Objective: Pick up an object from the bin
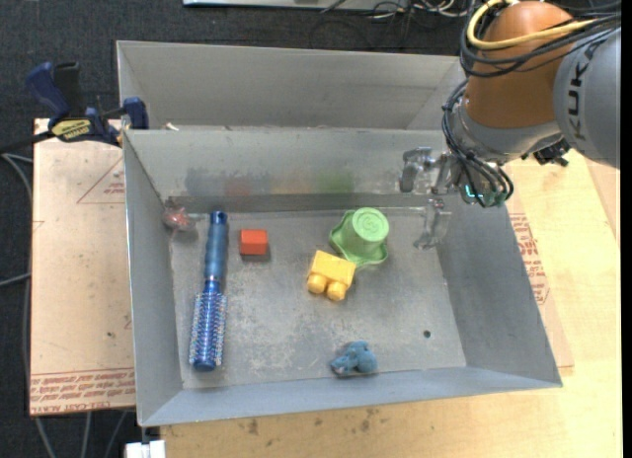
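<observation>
Presently: green plastic cup, mid-bin just left of the end effector (released or clenched, cannot tell), beside a yellow block; likely light, stiff, slick-walled, best taken across its rim.

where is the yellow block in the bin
In the camera view the yellow block lies mid-floor of the bin, just below and left of the green cup, with the red block further to its left.
</observation>
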`<state>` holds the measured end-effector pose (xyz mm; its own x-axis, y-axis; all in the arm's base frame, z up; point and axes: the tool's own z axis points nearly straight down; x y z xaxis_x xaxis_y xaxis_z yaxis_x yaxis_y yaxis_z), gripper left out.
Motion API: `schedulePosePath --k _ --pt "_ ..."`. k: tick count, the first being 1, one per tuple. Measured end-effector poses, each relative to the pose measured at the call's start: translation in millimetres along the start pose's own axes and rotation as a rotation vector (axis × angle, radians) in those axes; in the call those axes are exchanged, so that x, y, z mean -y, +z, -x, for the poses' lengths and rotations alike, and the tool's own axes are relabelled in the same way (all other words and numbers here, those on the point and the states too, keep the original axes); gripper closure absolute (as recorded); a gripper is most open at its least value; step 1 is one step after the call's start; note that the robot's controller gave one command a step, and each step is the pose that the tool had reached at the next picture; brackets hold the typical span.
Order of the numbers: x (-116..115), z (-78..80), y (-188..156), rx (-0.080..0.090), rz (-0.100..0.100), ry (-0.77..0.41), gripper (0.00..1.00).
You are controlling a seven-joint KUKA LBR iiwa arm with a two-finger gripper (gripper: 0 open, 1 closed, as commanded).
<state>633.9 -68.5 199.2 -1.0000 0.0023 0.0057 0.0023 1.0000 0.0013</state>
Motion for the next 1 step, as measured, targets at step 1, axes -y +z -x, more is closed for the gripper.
schedulePosePath --k 1 --pt "-57.0 -24.6 39.5 0.002 0.002 0.363 0.00"
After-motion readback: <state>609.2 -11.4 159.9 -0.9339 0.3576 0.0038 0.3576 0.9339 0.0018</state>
